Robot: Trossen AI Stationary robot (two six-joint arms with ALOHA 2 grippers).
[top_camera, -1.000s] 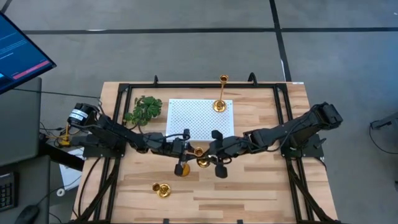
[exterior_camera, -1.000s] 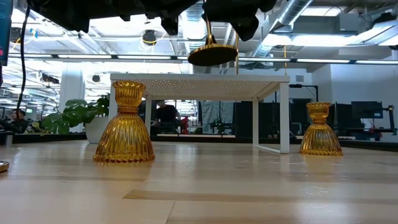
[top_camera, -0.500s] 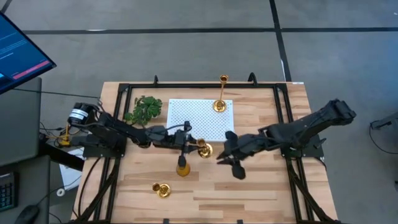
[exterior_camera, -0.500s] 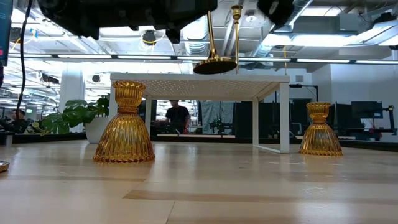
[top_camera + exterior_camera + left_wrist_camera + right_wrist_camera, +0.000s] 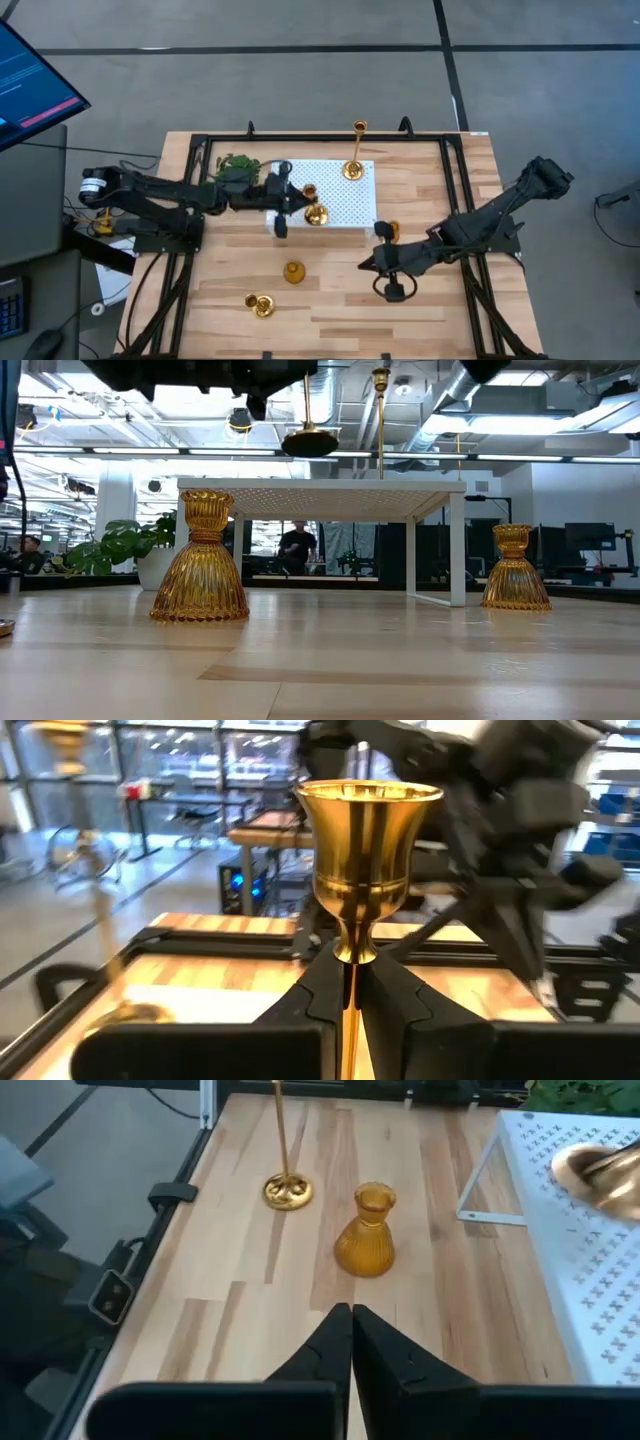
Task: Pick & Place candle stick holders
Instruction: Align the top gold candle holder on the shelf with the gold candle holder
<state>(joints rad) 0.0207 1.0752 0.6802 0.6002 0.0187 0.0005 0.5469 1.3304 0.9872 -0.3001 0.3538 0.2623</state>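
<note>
High view: left claw [image 5: 285, 197] over white shelf [image 5: 340, 205] | left wrist: clamped on slim holder [image 5: 369, 860] | right claw [image 5: 349, 1342] closed, empty

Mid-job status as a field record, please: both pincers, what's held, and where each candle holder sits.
left pincer: shut on held slim holder, over white shelf
held holder base: hanging above shelf top, not set down
right pincer: shut, empty, above table
on shelf: tall slim holder
on table: squat amber holders, short slim holder
</note>
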